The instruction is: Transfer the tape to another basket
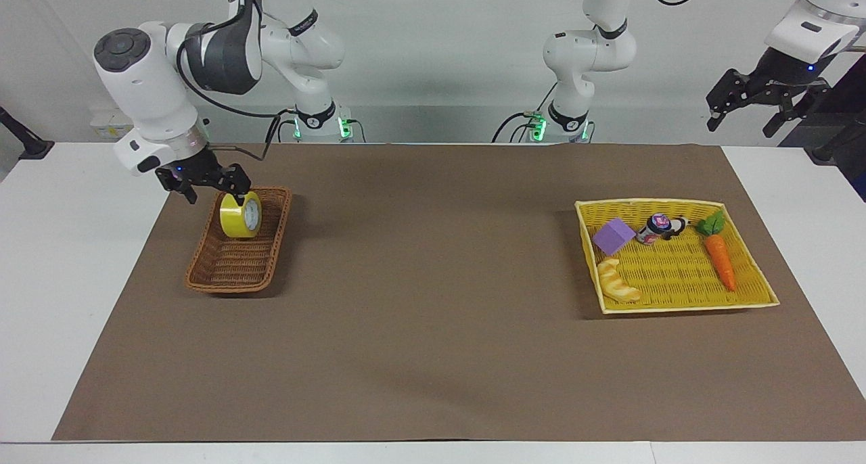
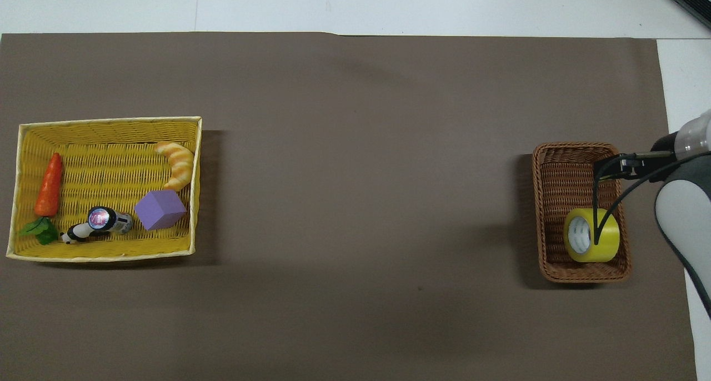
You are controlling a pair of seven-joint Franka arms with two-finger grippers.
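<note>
The yellow tape (image 1: 239,215) stands on its edge inside the brown wicker basket (image 1: 230,285), at the basket's end nearer to the robots. It also shows in the overhead view (image 2: 591,235), with the basket (image 2: 555,170) around it. My right gripper (image 1: 215,185) hangs open well above the tape and the basket's rim, apart from the roll; in the overhead view it (image 2: 616,166) is over the basket's edge. My left gripper (image 1: 744,120) waits open, high up past the left arm's end of the table.
A wide yellow tray-basket (image 1: 676,202) (image 2: 111,120) lies toward the left arm's end. It holds a carrot (image 1: 720,260), a purple block (image 1: 613,236), a croissant (image 1: 617,281) and a small can (image 1: 655,228). A brown mat (image 1: 433,315) covers the table.
</note>
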